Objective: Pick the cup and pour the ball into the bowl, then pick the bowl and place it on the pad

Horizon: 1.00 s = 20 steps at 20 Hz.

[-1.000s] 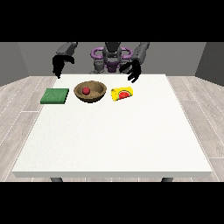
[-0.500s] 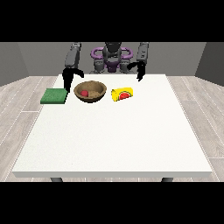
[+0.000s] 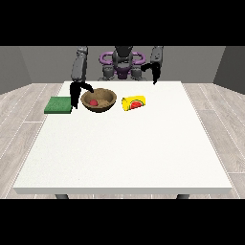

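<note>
A: Three items lie in a row: green pad (image 3: pixel 58 105), wooden bowl (image 3: pixel 99 100), yellow cup (image 3: pixel 134 103) on its side.
B: Ball (image 3: pixel 94 102)?
A: Red, inside the bowl.
B: Hands?
A: Hand at the view's left (image 3: pixel 75 93) hangs between pad and bowl, thumb over the rim, fingers pointing down, holding nothing. Hand at the view's right (image 3: pixel 153 72) is raised behind the cup; cannot tell its fingers.

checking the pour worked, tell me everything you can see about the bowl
The bowl is brown and wood-looking, round, upright and open-topped, standing on the white table near its far edge. A red ball lies inside. The green pad lies at its left, the yellow cup on its side at its right. The hand at the view's left hangs by its left rim; contact is unclear.
</note>
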Available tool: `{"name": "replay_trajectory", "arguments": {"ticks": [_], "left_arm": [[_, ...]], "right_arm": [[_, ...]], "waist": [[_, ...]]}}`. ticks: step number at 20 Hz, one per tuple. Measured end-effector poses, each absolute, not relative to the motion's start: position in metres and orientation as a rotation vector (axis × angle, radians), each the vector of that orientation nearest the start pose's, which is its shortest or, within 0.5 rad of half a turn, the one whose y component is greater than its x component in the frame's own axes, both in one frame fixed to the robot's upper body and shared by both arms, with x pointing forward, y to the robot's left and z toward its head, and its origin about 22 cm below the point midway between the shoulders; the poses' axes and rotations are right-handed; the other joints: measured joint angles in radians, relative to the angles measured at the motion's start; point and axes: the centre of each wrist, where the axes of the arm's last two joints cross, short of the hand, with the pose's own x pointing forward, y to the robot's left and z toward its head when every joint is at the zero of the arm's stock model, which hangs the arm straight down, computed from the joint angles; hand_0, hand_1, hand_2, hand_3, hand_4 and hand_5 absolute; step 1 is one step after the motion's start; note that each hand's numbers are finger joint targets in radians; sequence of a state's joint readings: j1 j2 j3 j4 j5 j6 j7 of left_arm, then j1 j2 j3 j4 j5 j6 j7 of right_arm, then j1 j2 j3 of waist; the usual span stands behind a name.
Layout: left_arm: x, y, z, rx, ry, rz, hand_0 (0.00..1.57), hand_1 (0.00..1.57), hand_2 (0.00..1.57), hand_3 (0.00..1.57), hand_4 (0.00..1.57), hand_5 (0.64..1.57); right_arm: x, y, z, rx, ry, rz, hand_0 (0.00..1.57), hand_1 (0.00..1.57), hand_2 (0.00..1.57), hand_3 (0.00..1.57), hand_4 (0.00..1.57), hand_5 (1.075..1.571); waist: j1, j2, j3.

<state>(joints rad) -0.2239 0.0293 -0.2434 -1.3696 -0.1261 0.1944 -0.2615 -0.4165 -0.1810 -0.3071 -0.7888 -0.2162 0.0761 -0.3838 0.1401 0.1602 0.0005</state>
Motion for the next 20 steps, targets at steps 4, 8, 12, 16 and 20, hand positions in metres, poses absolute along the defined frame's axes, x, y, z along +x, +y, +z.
{"name": "replay_trajectory", "arguments": {"ticks": [4, 8, 12, 16, 20], "left_arm": [[0.277, 0.156, 0.008, 0.034, -1.884, -0.301, 0.0, 0.0, 0.0, 0.0, 0.96, 1.427], [0.276, 0.157, 0.016, 0.035, -1.905, -0.309, 0.0, 0.0, 0.0, 0.0, 0.96, 1.424], [0.274, 0.161, 0.018, 0.029, -1.909, -0.306, 0.0, 0.0, 0.0, 0.0, 0.95, 1.424], [0.274, 0.161, 0.023, 0.015, -1.926, -0.317, 0.0, 0.0, 0.0, 0.0, 0.95, 1.422], [0.275, 0.162, 0.035, 0.01, -1.963, -0.329, 0.0, 0.0, 0.0, 0.0, 0.96, 1.401]], "right_arm": [[0.312, -0.314, -0.076, -0.036, -1.606, -0.28, 0.0, 0.0, 0.0, 0.0, 0.35, 1.571], [0.313, -0.306, -0.085, -0.038, -1.629, -0.283, 0.0, 0.0, 0.0, 0.0, 0.36, 1.571], [0.314, -0.298, -0.091, -0.044, -1.643, -0.325, 0.0, 0.0, 0.0, 0.0, 0.5, 1.56], [0.316, -0.296, -0.091, -0.029, -1.638, -0.416, 1.39, 1.39, 1.26, 0.47, 0.66, 1.473], [0.31, -0.309, -0.091, -0.092, -1.647, -0.494, 1.57, 1.57, 1.57, 1.57, 0.96, 1.486]], "waist": [[0.007, 0.011, 0.0003], [0.011, 0.019, -0.0057], [0.015, 0.018, -0.0111], [0.023, 0.031, -0.0216], [0.042, 0.054, -0.0362]]}}
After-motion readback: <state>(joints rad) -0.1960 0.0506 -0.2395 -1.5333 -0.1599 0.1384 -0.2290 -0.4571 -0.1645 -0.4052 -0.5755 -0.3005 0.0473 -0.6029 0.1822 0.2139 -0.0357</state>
